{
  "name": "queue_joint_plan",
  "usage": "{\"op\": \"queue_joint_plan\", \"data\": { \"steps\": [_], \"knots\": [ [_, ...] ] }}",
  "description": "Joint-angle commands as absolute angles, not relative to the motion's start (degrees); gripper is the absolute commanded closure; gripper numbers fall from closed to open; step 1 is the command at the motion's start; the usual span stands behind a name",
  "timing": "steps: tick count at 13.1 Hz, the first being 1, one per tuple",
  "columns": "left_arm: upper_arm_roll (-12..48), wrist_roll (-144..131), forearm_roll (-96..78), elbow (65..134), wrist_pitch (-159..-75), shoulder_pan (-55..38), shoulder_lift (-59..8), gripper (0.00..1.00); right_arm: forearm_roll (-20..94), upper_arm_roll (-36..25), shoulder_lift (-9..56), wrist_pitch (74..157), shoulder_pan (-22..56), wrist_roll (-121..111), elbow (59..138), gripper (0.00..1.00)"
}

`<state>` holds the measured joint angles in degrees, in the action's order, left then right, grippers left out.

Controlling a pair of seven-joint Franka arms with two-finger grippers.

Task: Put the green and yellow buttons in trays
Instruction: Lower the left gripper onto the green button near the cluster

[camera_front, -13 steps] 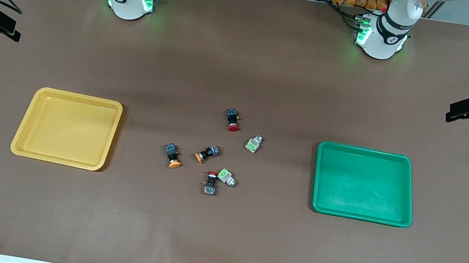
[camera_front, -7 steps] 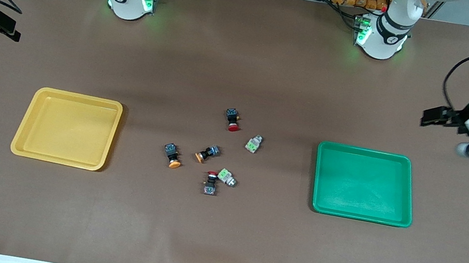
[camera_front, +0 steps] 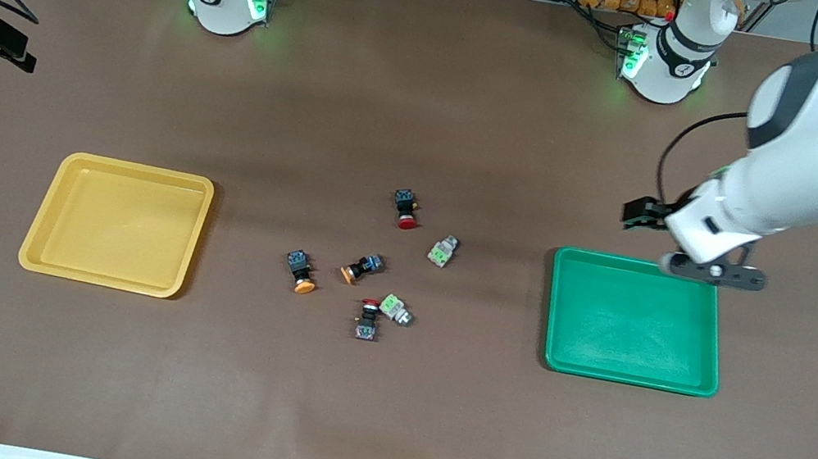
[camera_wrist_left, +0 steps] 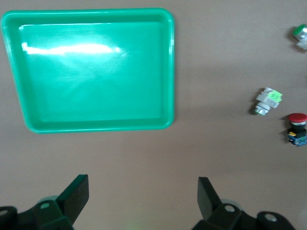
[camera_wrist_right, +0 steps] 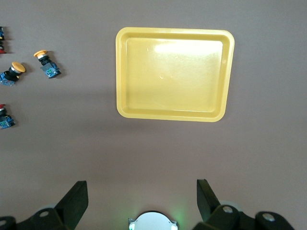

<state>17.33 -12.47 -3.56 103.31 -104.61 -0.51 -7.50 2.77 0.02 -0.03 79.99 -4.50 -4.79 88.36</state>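
Here green tray (camera_front: pixel 625 375) lies lengthwise along table.

Two green buttons (camera_front: pixel 442 251) and two yellow buttons (camera_front: pixel 302 271) lay loose between the empty yellow tray (camera_front: pixel 39 232) and the empty green tray (camera_front: pixel 713 347), clear of all fingers.

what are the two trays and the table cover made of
Green tray and yellow tray: likely moulded plastic, glossy, judging by bright glare streaks and rounded rims. Table cover: seemingly a matte brown sheet, perhaps paper or vinyl; it lies flat at the edge nearest the front camera.
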Motion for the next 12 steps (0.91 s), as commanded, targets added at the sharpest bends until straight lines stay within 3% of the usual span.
{"op": "queue_joint_plan", "data": {
  "steps": [1, 9, 12],
  "knots": [
    [19.25, -12.66, -3.25, 102.92, -109.84, -1.23, -12.55, 0.00, 3.25, 0.00, 0.09, 79.19, -4.66, -4.48, 87.45, 0.00],
    [19.16, -13.01, -3.16, 103.27, -138.22, -12.82, -29.51, 0.00, 3.25, 0.00, 0.09, 79.10, -4.57, -4.48, 87.45, 0.00],
    [18.64, -17.99, -2.82, 103.27, -140.97, -17.91, -31.72, 0.00, 3.25, 0.00, 0.09, 79.19, -4.57, -4.48, 87.45, 0.00]
  ]
}}
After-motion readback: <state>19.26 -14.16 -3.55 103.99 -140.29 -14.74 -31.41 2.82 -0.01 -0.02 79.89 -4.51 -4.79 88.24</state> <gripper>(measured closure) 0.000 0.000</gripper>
